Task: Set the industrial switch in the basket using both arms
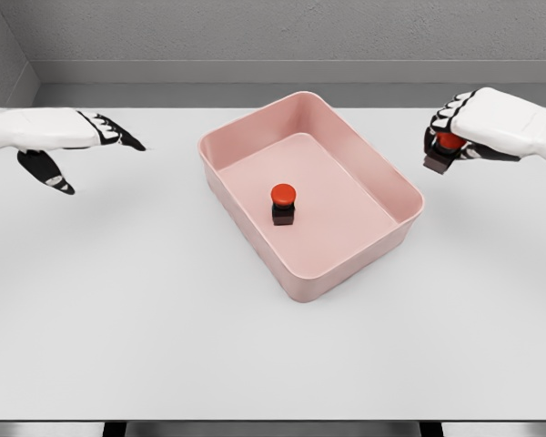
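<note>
Switch in the basket: one red-capped switch (283, 203) stands upright on the floor of the pink basket (393, 189), near the middle, clear of all four walls.
Switch in the grip: a second switch (444, 151) sits in the right hand (478, 127), red cap up, dark base showing below the fingers.
Right hand: curled around that switch and holding it off the worktop (273, 364), to the right of the basket and level with its far half.
Left hand: fingers spread and holding nothing (77, 137), out to the left of the basket, well apart from it.
Way to the basket: from the held switch the basket opening lies to the left and a little toward the robot; the near obstacle is the basket's right wall.
Nearer arm: the right hand is just beside the basket's right rim; the left is farther off.
Step in hand, as I judge it: carry the held switch over the right rim, then lower it onto free floor.
Watch for: setting it down on the switch already standing inside.
</note>
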Motion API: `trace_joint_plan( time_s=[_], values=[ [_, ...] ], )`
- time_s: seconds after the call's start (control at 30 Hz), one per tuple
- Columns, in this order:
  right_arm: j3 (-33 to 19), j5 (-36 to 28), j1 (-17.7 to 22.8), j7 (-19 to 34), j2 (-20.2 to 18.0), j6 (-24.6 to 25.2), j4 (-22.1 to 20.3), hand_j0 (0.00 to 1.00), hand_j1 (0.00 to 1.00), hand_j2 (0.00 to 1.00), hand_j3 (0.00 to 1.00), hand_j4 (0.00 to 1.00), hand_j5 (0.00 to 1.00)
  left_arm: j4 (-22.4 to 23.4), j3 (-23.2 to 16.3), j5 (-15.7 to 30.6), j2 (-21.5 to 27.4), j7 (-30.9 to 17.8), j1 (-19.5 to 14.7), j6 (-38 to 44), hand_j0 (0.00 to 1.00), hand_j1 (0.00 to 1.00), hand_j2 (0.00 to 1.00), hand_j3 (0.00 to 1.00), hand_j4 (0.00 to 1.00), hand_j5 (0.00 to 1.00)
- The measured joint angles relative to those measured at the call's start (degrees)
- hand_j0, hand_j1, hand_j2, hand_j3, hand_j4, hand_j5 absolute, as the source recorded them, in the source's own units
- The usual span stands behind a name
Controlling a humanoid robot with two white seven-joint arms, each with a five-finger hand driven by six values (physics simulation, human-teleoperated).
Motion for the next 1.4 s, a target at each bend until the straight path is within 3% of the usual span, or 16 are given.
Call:
trace_joint_plan(
  time_s=[0.17,0.73,0.8,0.97,1.23,1.4],
  values=[
    [0.0,0.0,-0.1,0.0,1.7,0.0,-1.4,0.40,0.40,0.40,0.40,0.40,0.40,-0.2,-0.1,0.4,0.7,0.0,0.1,0.0,1.00,1.00,1.00,1.00,1.00,1.00],
    [0.2,0.2,-1.3,1.0,13.1,0.0,-3.3,0.41,0.41,0.41,0.41,0.41,0.41,-0.4,-0.4,0.5,0.6,0.0,0.1,0.0,1.00,1.00,1.00,1.00,1.00,1.00],
    [0.2,0.2,-1.3,1.2,14.2,0.0,-3.6,0.51,0.51,0.51,0.51,0.51,0.51,-0.4,-0.4,0.5,0.6,0.0,0.1,0.0,1.00,1.00,1.00,1.00,1.00,1.00],
    [0.1,0.1,-1.3,1.3,16.0,0.0,-3.9,0.95,0.95,0.95,0.95,0.95,0.95,-0.3,-0.4,0.5,0.6,0.0,0.1,0.0,1.00,1.00,1.00,1.00,1.00,1.00],
    [-0.1,0.0,-1.1,1.0,16.2,0.0,-3.6,1.00,1.00,1.00,1.00,1.00,1.00,-0.3,-0.5,0.5,0.5,0.0,0.1,0.0,1.00,1.00,1.00,1.00,1.00,1.00],
    [-2.7,0.0,0.8,0.9,13.7,0.0,-0.2,1.00,1.00,1.00,1.00,1.00,1.00,-0.2,-0.6,0.4,0.5,0.0,0.2,0.0,1.00,1.00,1.00,1.00,1.00,1.00]
  ],
)
